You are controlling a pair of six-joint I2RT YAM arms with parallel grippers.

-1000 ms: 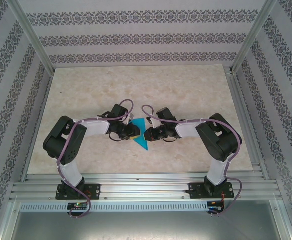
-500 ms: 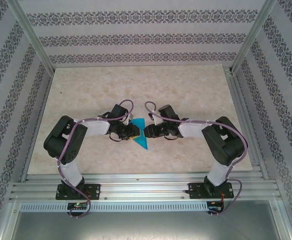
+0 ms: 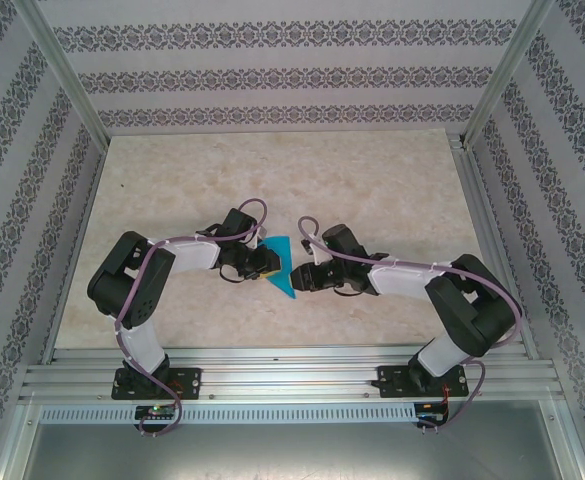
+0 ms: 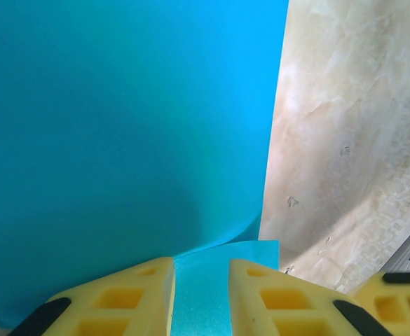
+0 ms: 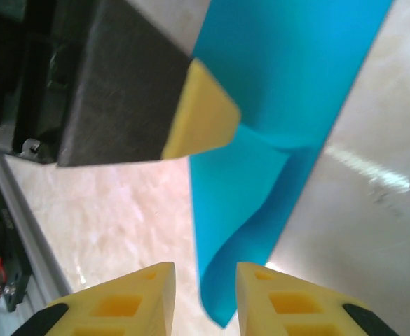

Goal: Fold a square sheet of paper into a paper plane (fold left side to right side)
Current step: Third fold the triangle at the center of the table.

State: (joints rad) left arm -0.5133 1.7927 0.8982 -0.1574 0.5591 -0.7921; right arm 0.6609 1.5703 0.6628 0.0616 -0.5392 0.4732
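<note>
The square sheet of paper (image 3: pixel 283 268) is bright cyan and lies folded into a pointed shape on the marble table, its tip toward the near edge. My left gripper (image 3: pixel 268 262) sits at its left edge, jaws a little apart and pressing down on the paper (image 4: pixel 120 126), which shows between the yellow fingertips of that gripper (image 4: pixel 201 269). My right gripper (image 3: pixel 298 281) is at the near tip, open. A curled-up flap of the paper (image 5: pixel 261 210) ends between the tips of the right gripper (image 5: pixel 206 273). The left arm's finger (image 5: pixel 201 115) rests over the sheet's edge.
The marble table (image 3: pixel 272 170) stretches far behind the grippers. Aluminium rails (image 3: pixel 292 375) run along the near edge, with upright frame posts and patterned walls (image 3: pixel 12 200) on three sides.
My right gripper has opened and slid toward the paper's near tip, its elbow swinging out to the right. The left arm has stayed put.
</note>
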